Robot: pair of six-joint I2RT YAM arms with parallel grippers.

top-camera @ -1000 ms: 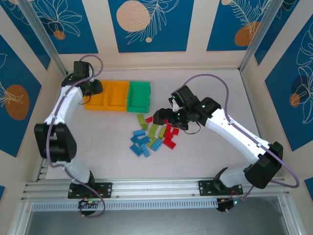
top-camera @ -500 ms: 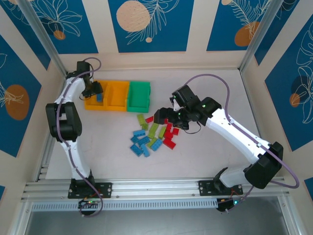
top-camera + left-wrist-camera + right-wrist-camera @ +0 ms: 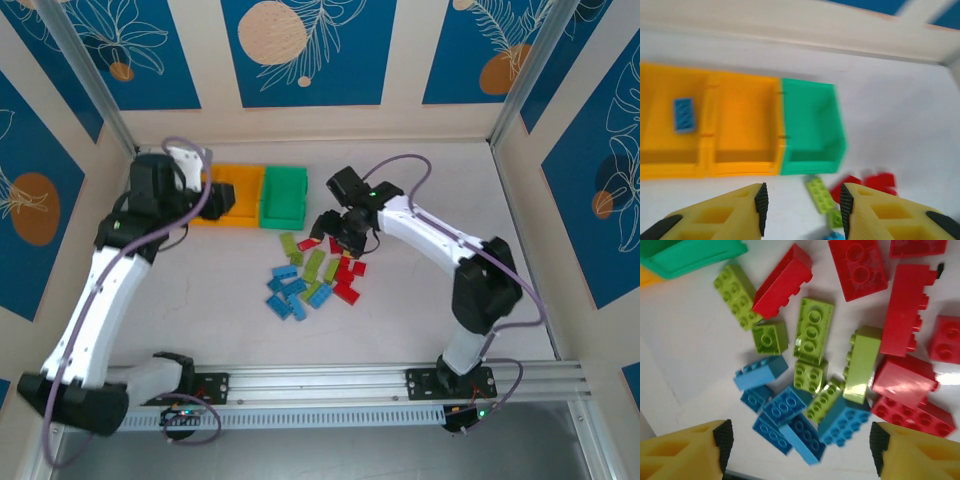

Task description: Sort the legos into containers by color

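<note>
The containers stand in a row: a far-left orange bin (image 3: 670, 150) holding one blue brick (image 3: 683, 115), a bare middle orange bin (image 3: 742, 125) (image 3: 238, 192) and a green bin (image 3: 812, 125) (image 3: 284, 195). My left gripper (image 3: 802, 210) (image 3: 218, 200) hovers part open high above them with nothing between its fingers. The loose legos lie in a pile: blue ones (image 3: 790, 415) (image 3: 288, 295), lime ones (image 3: 812, 330) (image 3: 313, 265) and red ones (image 3: 902, 315) (image 3: 347, 275). Over the pile hangs my right gripper (image 3: 800, 447) (image 3: 337, 235), open and gripping nothing.
The left arm covers the far-left bin in the top view. Bare white table (image 3: 420, 320) lies right of the pile and in front of it. Walls close in the back and both sides.
The left gripper opened over the far-left bin, left a blue brick there and drew back toward the pile. The right arm changed posture, its gripper still above the pile.
</note>
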